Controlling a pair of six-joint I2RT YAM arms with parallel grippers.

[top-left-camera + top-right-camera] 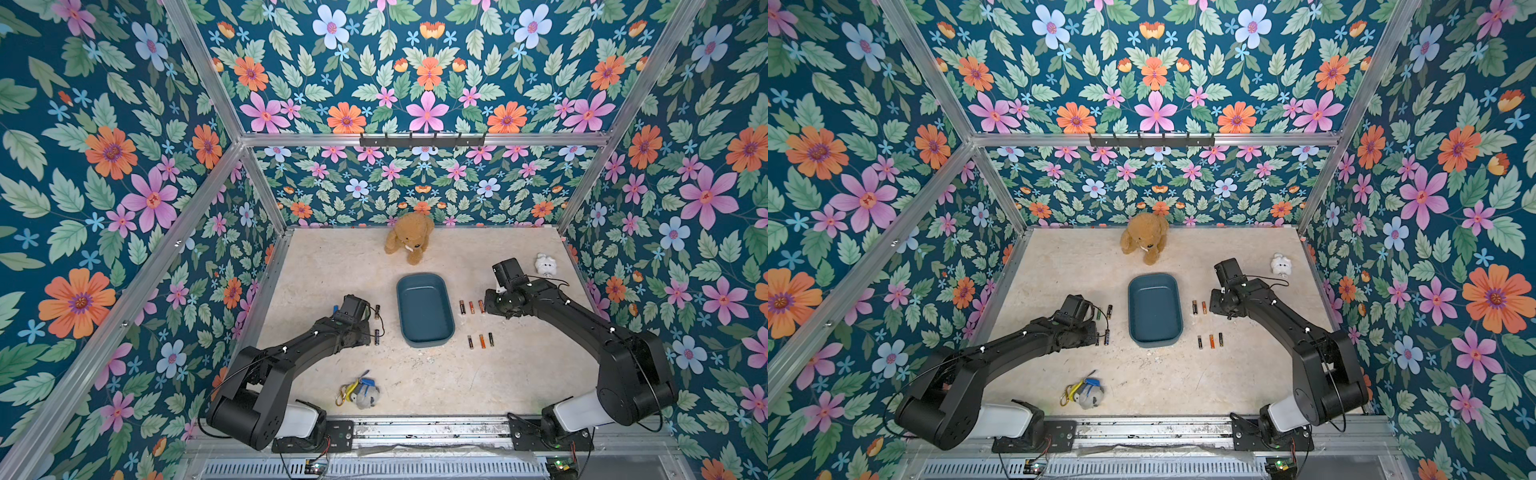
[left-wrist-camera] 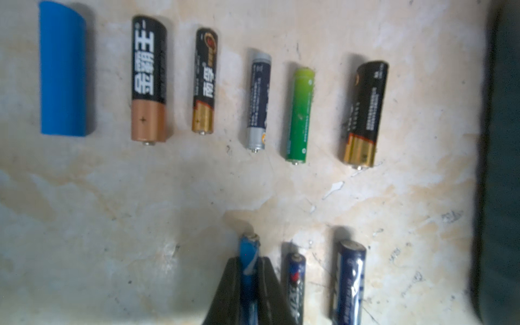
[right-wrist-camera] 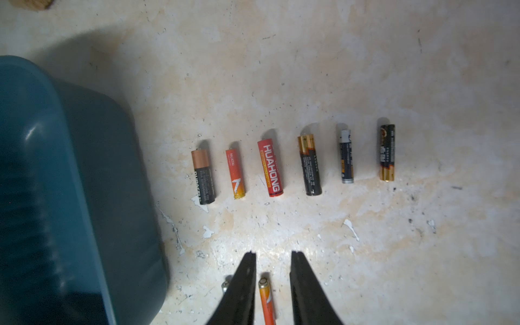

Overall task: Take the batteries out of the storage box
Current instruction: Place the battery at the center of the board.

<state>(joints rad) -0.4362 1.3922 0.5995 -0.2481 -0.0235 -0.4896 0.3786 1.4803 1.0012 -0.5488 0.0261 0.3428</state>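
The box (image 1: pixel 424 309) is seen empty in both top views. The batteries (image 1: pixel 482 341) are laid in rows on the table (image 1: pixel 415 374) at either side of it, none touching it. The left gripper (image 2: pixel 250 260) is clamped on a blue cell (image 2: pixel 247 249). The right gripper (image 3: pixel 272 254) is held slightly apart, an orange cell (image 3: pixel 266 298) lying untouched between its jaws.

Loose batteries (image 1: pixel 1211 341) flank the teal storage box (image 1: pixel 1154 309).

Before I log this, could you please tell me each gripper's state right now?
Left gripper: closed on a blue battery.
Right gripper: open, an orange battery lying untouched between its jaws.
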